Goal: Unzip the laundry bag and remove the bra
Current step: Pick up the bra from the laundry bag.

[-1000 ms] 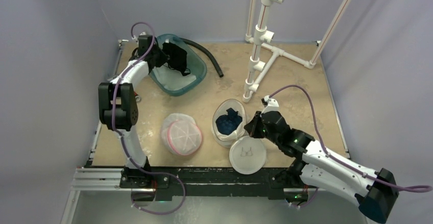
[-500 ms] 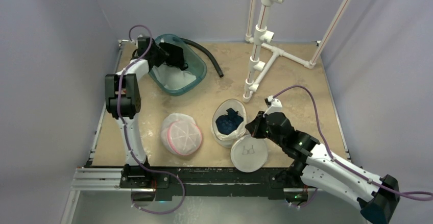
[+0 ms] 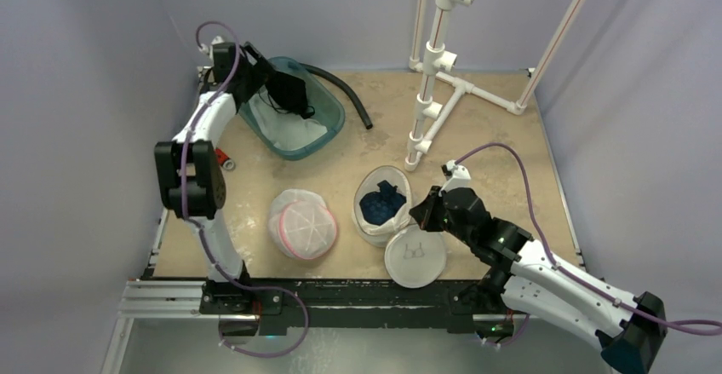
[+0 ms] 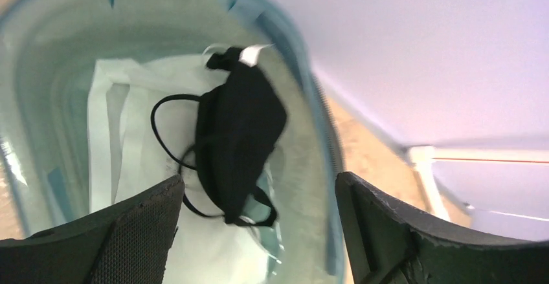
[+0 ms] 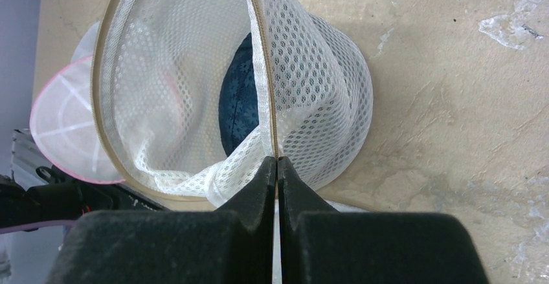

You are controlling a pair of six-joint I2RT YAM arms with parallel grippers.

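Teal tub point(image 3: 334, 125) at the far left holds a black bra point(image 4: 239, 135) on white cloth point(image 4: 126, 109), my left gripper point(image 4: 256, 196) above it with jaws wide and empty. My right gripper point(image 5: 278, 167) pinches the zip edge of the unzipped white mesh laundry bag point(image 5: 317, 83), a navy bra point(image 5: 236, 112) inside.

Both arms on my screen are built alike: the left arm point(image 3: 203, 127) and the right arm point(image 3: 558, 287) have glossy white link shells broken up by chunky black joint housings, and each ends in a black base block. A thin mauve cable point(image 3: 201, 33) loops off the left one and trails along its links; a second cable point(image 3: 488, 145) of the same colour arcs off the right. On the wrist feeds, the left fingers point(image 4: 139, 232) are broad matte-black wedges with a finely stippled inner pad, and the right fingers point(image 5: 382, 248) are the same grainy black plastic.
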